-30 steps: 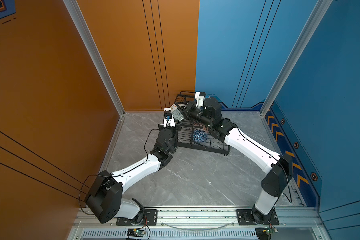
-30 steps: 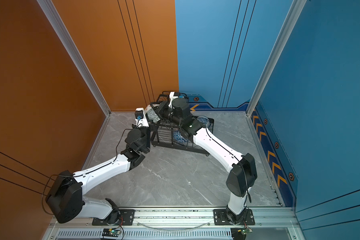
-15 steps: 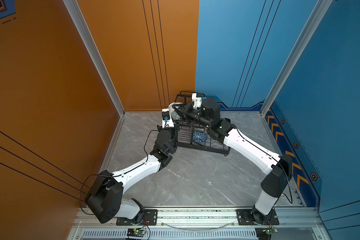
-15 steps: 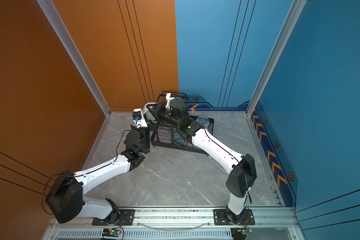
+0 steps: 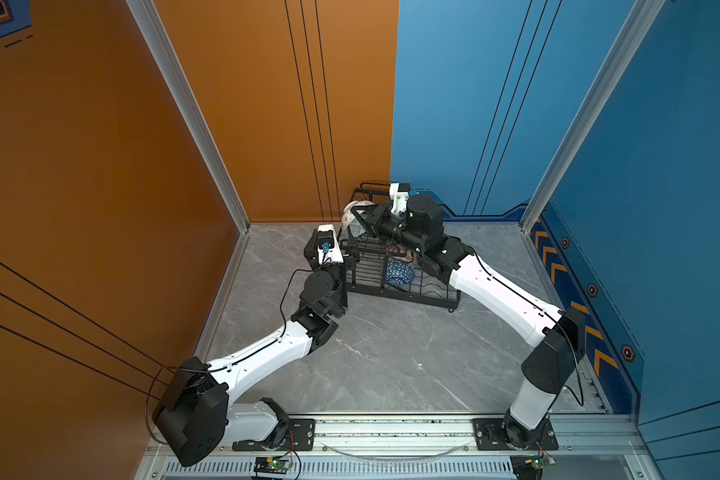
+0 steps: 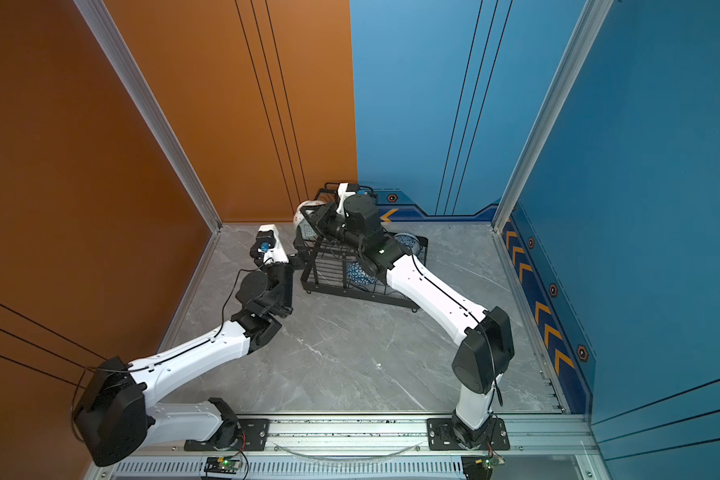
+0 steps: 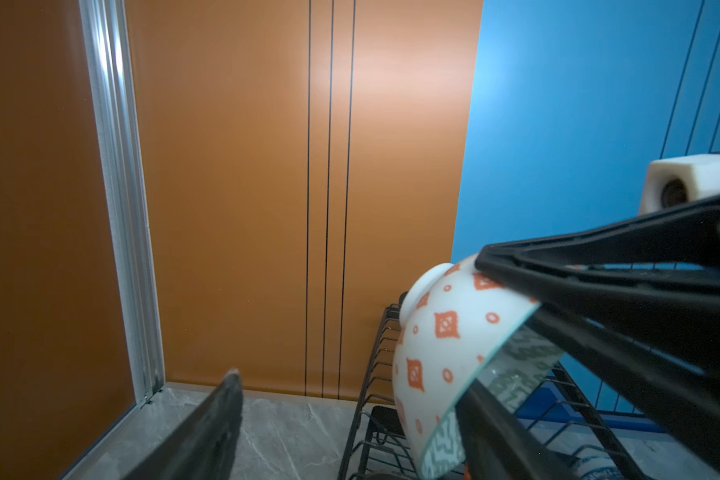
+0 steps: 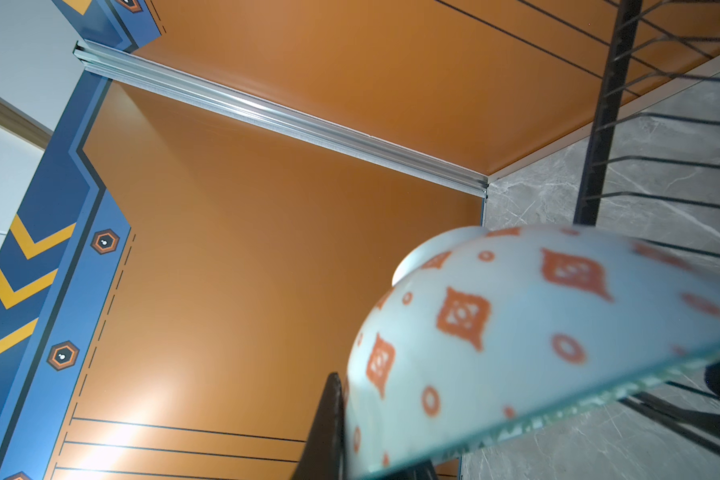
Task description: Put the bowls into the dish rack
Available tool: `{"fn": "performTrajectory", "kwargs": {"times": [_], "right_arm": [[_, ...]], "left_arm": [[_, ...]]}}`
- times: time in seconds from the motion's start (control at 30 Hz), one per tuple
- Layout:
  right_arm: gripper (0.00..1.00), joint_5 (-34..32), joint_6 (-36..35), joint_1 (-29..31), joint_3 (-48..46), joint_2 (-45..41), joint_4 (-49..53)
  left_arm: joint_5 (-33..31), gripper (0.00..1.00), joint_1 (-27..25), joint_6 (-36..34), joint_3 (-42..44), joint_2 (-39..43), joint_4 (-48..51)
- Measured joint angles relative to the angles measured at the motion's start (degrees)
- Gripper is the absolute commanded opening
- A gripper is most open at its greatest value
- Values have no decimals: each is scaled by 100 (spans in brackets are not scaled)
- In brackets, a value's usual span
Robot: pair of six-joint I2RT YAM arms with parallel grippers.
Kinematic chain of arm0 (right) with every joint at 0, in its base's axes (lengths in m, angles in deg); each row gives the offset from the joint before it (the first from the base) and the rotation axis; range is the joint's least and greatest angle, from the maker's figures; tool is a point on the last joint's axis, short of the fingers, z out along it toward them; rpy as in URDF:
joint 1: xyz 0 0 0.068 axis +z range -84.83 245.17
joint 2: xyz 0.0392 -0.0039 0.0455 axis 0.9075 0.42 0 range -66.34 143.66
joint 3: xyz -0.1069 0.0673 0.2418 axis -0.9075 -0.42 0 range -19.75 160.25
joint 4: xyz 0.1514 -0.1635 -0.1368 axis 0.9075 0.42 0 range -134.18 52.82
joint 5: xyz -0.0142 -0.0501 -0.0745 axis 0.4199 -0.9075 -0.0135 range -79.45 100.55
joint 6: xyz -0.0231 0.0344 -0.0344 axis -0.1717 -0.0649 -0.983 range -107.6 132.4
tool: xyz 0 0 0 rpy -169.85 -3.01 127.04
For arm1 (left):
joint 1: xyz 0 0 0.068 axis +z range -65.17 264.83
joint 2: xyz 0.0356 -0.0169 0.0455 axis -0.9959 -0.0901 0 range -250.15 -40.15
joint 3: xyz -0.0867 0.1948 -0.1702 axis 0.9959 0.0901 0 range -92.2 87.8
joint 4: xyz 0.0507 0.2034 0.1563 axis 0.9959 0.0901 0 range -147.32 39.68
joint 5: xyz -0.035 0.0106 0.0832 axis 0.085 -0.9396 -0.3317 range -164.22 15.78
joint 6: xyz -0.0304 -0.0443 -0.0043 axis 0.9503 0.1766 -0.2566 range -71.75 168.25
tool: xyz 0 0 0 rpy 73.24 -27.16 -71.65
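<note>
Right gripper point(image 5: 360, 220) clamped on orange-white patterned bowl point(image 7: 441, 353) rim at dish rack point(image 5: 408, 292) upper tier; left gripper point(image 7: 352, 380) spread wide, empty

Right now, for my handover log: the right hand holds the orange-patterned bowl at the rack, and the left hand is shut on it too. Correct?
Not quite. The left hand is wide open, not shut on the bowl; the left wrist view shows it. The right hand does hold the bowl at the rack.
</note>
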Motion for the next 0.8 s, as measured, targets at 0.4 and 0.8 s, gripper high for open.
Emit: {"fn": "performTrajectory", "kwargs": {"times": [0.4,0.8], "right_arm": [[0,-243,-326,-553,-417,-439,33],[0,-525,-407,-1891,-2966,-2612,-846]], "left_arm": [[555,98,22,850,-48,940,1368],[2699,98,-22,2081,-1095,372,2833]]}}
